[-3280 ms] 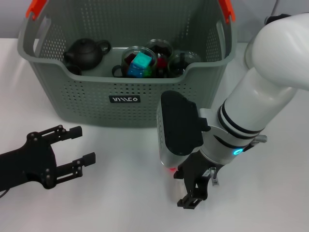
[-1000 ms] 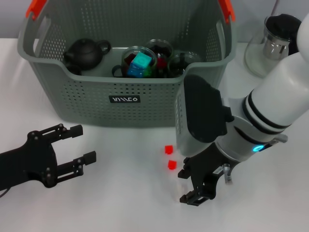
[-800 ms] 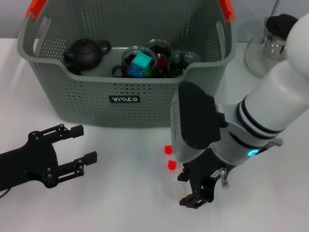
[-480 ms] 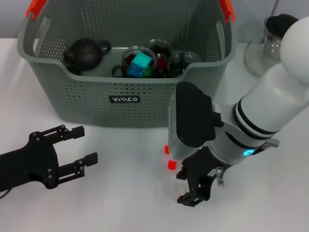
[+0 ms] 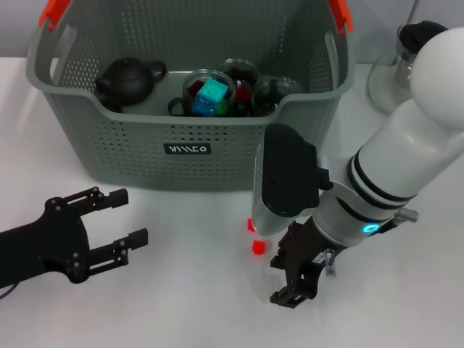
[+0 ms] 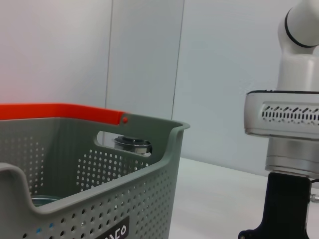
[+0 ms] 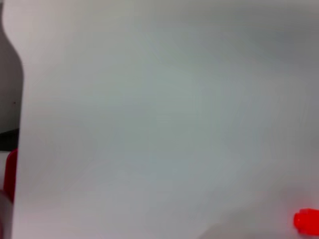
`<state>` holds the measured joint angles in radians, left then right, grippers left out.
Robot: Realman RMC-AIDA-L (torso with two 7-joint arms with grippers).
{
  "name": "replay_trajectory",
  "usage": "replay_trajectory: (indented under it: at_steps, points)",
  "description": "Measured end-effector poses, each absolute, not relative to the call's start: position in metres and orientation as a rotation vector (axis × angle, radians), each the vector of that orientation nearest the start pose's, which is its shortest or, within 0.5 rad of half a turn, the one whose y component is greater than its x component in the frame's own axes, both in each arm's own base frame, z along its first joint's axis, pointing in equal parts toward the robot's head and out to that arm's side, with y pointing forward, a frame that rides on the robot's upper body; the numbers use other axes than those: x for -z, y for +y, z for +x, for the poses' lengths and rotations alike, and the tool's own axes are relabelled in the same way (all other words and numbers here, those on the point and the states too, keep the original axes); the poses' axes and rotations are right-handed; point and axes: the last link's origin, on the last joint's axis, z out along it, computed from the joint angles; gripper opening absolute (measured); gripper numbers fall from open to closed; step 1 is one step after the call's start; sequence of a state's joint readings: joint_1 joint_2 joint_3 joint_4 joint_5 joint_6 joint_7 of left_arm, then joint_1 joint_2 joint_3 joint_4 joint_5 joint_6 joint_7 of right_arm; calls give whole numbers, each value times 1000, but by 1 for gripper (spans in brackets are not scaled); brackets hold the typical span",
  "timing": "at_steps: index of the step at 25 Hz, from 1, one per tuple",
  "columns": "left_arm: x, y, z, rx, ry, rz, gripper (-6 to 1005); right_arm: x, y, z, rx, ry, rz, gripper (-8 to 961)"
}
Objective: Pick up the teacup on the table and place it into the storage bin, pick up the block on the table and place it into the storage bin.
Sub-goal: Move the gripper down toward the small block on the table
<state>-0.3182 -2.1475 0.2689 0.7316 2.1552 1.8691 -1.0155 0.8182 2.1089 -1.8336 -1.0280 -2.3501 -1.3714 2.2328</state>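
The grey storage bin (image 5: 190, 148) stands at the back of the white table and shows up close in the left wrist view (image 6: 99, 164). A small red block (image 5: 256, 247) lies on the table in front of the bin, and it appears in the right wrist view (image 7: 306, 221). A second red block (image 5: 251, 225) peeks out from behind my right wrist. My right gripper (image 5: 292, 284) points down at the table just right of the nearer block. Low at the left, my left gripper (image 5: 125, 217) rests open and empty. The teacup on the table is hidden or out of view.
Inside the bin are a black teapot (image 5: 129, 78), several glass cups (image 5: 243, 76) and a cyan block (image 5: 212, 96). A glass pitcher with a black lid (image 5: 413, 58) stands at the back right. Orange handle tops (image 5: 54, 13) cap the bin's ends.
My right arm has shifted slightly left, toward the red blocks, and its wrist now covers part of the farther one. The left arm has barely moved.
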Motion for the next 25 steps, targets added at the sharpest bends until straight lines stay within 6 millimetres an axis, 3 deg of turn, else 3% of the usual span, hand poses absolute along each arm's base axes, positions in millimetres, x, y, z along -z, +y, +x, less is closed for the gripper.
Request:
replay_trajectory:
  at_steps: [10, 25]
  points:
    - [-24, 236, -317, 841, -450, -2540, 702, 117, 320, 134, 729, 138, -3102, 577]
    - [-24, 237, -317, 842, -448, -2538, 703, 121, 322, 135, 749, 100, -3080, 755]
